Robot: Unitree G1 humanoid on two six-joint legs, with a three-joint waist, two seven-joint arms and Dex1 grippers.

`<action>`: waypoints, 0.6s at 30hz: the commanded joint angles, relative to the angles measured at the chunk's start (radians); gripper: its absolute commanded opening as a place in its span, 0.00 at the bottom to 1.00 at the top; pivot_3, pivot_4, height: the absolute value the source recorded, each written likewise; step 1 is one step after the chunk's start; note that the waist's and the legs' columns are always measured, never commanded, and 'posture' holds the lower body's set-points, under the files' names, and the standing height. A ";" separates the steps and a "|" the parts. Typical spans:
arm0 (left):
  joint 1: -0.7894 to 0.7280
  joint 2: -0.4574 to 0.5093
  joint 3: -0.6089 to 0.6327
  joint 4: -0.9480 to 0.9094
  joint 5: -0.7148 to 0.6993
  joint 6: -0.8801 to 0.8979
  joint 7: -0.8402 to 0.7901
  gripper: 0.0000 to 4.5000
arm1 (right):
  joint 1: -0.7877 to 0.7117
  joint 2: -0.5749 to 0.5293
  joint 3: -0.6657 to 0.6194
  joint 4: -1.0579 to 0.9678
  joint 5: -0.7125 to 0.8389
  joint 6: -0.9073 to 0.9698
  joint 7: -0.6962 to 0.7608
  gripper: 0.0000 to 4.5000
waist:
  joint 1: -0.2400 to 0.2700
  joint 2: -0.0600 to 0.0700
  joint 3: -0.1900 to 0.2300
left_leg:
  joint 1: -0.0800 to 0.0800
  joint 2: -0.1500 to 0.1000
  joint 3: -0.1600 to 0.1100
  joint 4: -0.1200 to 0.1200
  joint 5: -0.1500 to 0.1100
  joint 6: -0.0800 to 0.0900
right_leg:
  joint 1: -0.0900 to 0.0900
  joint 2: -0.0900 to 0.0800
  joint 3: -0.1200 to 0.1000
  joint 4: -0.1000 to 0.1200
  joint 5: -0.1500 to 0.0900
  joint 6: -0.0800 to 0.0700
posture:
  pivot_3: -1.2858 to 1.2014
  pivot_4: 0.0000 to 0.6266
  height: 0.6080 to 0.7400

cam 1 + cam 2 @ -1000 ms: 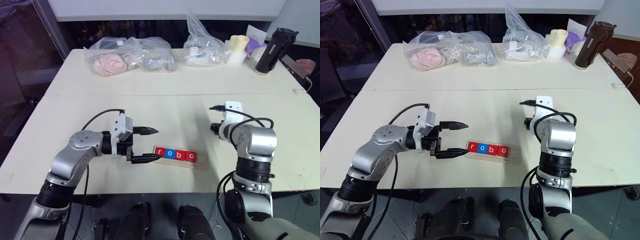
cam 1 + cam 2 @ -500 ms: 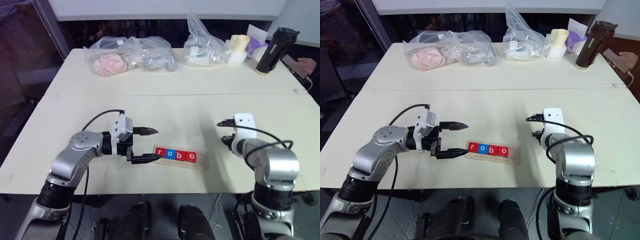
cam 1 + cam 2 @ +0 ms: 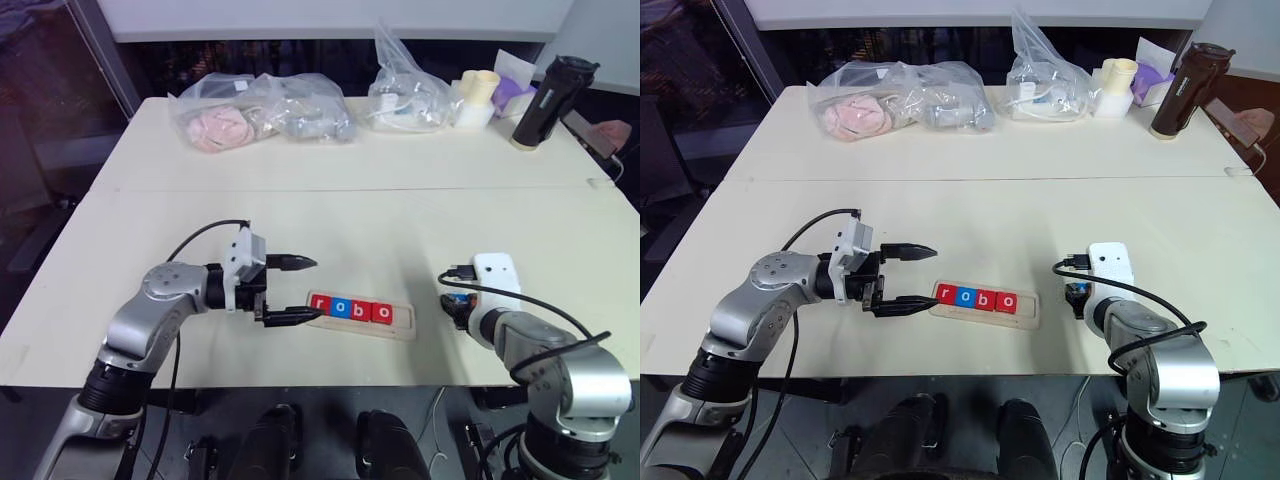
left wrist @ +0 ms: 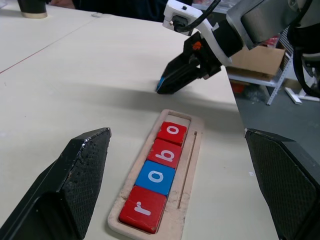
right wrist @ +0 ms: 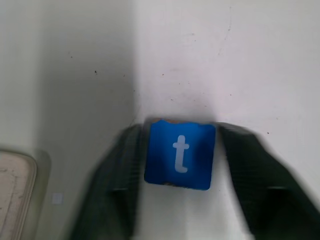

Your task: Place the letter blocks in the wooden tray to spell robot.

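I see the wooden tray (image 3: 362, 316) lying crosswise — left pincer (image 3: 297, 289) agape at its end, right pincer (image 5: 180, 165) closed on the blue t block (image 5: 180, 155).

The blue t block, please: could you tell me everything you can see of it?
The blue t block is a small flat square tile with rounded corners and a white lowercase t. It sits between the right tool's two black fingers, just above the pale table, outside the wooden tray, near the tray's vacant end.
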 commanded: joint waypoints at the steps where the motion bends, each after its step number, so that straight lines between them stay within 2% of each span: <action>1: -0.011 0.000 0.001 -0.013 0.000 -0.020 -0.007 1.00 | -0.040 -0.146 0.025 -0.022 0.099 0.007 0.071 0.98 | 0.000 0.000 0.000 | 0.000 0.000 0.000 0.000 0.000 0.000 | 0.000 0.000 0.000 0.000 0.000 0.000 | 0.52 0.24 0.98; 4: -0.013 0.000 -0.001 -0.013 0.001 -0.021 -0.007 1.00 | -0.086 -0.353 0.098 -0.038 0.204 -0.008 0.244 0.98 | -0.001 0.000 0.001 | 0.000 0.000 0.000 0.000 0.000 0.000 | 0.001 -0.001 -0.001 -0.002 0.000 0.000 | 0.52 0.24 0.98; 5: -0.015 -0.002 -0.001 -0.012 0.001 -0.021 -0.007 1.00 | -0.082 -0.423 0.112 -0.023 0.228 -0.067 0.319 0.98 | 0.000 0.000 0.001 | 0.000 0.000 0.000 0.000 0.000 0.000 | 0.001 -0.001 -0.001 -0.002 0.000 0.000 | 0.52 0.24 0.98; 7: -0.019 -0.004 -0.004 -0.008 0.003 -0.023 -0.007 1.00 | -0.045 -0.567 0.143 0.040 0.228 -0.285 0.488 0.98 | 0.002 0.000 0.001 | -0.001 0.000 0.000 0.000 0.000 0.001 | 0.001 -0.002 -0.002 -0.003 -0.001 0.000 | 0.52 0.24 0.98; 10: -0.022 -0.006 -0.005 -0.009 0.005 -0.023 -0.007 1.00 | 0.008 -0.694 0.171 0.178 0.181 -0.574 0.671 0.98 | 0.002 -0.001 0.001 | -0.001 0.000 0.000 0.000 -0.001 0.003 | 0.004 -0.002 -0.003 -0.006 -0.001 0.001 | 0.52 0.24 0.98; 13: -0.025 -0.007 -0.007 -0.007 0.008 -0.026 -0.007 1.00 | 0.026 -0.759 0.198 0.334 0.135 -0.805 0.809 0.98 | 0.002 -0.001 0.001 | -0.001 -0.001 0.001 0.001 -0.003 0.005 | 0.006 -0.002 -0.003 -0.011 0.000 0.002 | 0.52 0.24 0.98; 18: -0.026 -0.002 -0.001 -0.016 0.003 -0.020 -0.002 1.00 | -0.026 -0.772 0.256 0.613 0.057 -1.126 0.992 0.98 | 0.002 -0.001 0.001 | -0.001 -0.001 0.002 0.002 -0.003 0.006 | 0.006 -0.003 -0.002 -0.013 0.001 0.003 | 0.52 0.24 0.98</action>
